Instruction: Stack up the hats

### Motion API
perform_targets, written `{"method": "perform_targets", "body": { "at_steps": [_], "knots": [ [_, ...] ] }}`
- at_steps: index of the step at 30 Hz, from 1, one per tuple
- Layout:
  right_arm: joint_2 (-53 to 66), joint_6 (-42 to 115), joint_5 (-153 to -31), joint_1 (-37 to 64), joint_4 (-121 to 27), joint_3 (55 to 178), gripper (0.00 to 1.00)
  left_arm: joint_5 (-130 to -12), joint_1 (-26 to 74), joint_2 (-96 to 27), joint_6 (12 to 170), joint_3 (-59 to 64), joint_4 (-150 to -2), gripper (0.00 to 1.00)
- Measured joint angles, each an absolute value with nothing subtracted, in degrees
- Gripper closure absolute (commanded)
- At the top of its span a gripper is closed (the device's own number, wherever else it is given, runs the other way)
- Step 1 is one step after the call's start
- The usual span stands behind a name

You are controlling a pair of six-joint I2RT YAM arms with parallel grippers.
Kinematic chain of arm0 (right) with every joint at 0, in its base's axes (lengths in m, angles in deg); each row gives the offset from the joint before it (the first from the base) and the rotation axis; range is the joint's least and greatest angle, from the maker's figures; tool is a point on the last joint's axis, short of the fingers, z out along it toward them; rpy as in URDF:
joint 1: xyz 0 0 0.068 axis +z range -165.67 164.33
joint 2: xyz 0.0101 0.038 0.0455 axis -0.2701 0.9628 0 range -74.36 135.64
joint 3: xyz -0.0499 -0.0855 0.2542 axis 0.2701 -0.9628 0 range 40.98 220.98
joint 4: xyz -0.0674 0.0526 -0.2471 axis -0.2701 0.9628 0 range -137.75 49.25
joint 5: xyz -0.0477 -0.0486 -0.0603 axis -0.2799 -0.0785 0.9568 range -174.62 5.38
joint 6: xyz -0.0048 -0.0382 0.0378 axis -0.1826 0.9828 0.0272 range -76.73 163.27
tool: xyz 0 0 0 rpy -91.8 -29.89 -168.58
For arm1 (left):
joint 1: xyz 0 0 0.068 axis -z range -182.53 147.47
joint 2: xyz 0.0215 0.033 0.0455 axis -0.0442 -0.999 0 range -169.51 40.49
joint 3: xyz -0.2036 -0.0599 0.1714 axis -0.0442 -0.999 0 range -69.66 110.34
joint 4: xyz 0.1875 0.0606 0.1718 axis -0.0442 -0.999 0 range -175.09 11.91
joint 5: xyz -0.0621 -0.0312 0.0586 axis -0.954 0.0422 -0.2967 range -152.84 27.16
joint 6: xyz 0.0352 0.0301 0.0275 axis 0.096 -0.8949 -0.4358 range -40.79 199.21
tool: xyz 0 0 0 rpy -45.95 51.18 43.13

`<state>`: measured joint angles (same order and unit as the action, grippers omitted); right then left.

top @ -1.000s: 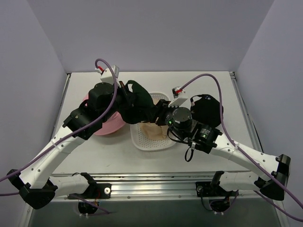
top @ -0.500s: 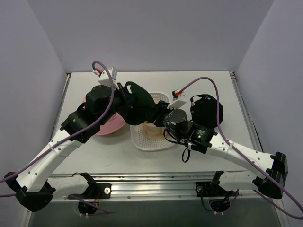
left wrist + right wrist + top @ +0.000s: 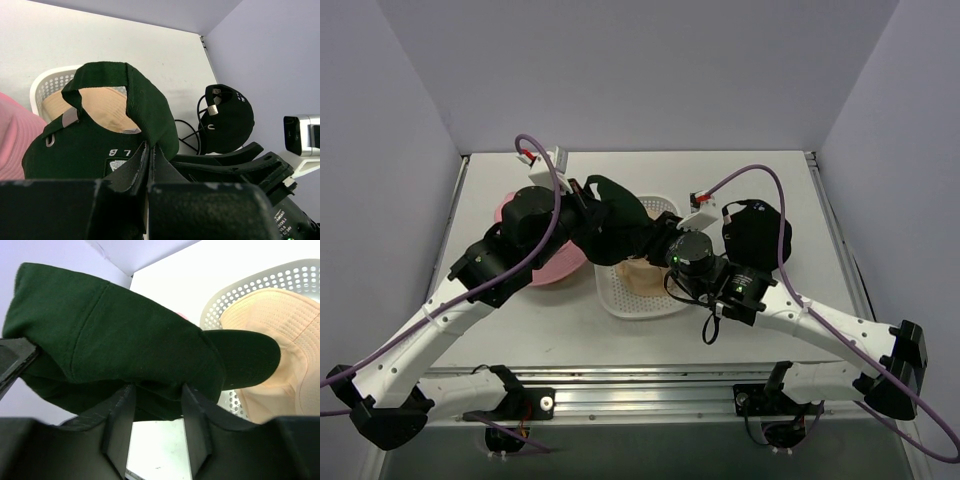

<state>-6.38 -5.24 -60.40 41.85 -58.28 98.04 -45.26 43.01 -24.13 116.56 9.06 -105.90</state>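
My left gripper (image 3: 149, 150) is shut on the rim of the dark green hat (image 3: 100, 135) and holds it up over the white tray; from above the gripper (image 3: 584, 212) and green hat (image 3: 615, 215) sit left of centre. My right gripper (image 3: 156, 405) is open, its fingers (image 3: 120, 415) under the green hat (image 3: 125, 335) with a fold of fabric hanging at the tips; from above the right gripper (image 3: 652, 238) is against the hat's right side. The beige hat (image 3: 642, 277) lies in the tray. The pink hat (image 3: 548, 265) lies left, the black hat (image 3: 757, 235) right.
The white perforated tray (image 3: 620, 300) stands in the middle of the table, its rim also in the right wrist view (image 3: 280, 277). A thin wire loop (image 3: 192, 135) hangs from my right arm. Side walls stand close on the left, right and back.
My right gripper has barely moved, still under the green hat. The left arm has shifted slightly, still holding the hat.
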Motion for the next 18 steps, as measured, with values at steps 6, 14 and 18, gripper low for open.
{"method": "perform_targets", "body": {
  "at_steps": [6,14,18],
  "knots": [
    [-5.28,-6.1,-58.95,41.85,-58.34,98.04,0.91,-45.26,43.18,-23.35,116.6,8.51,-104.92,0.98],
    [-5.28,-3.08,-58.67,41.02,-58.39,98.04,1.0,-45.11,43.2,-22.74,116.54,7.81,-105.03,0.98],
    [-10.92,2.97,-59.59,40.25,-55.02,97.85,1.0,-45.79,43.51,-22.74,116.27,7.94,-105.86,0.98]
  ]
}}
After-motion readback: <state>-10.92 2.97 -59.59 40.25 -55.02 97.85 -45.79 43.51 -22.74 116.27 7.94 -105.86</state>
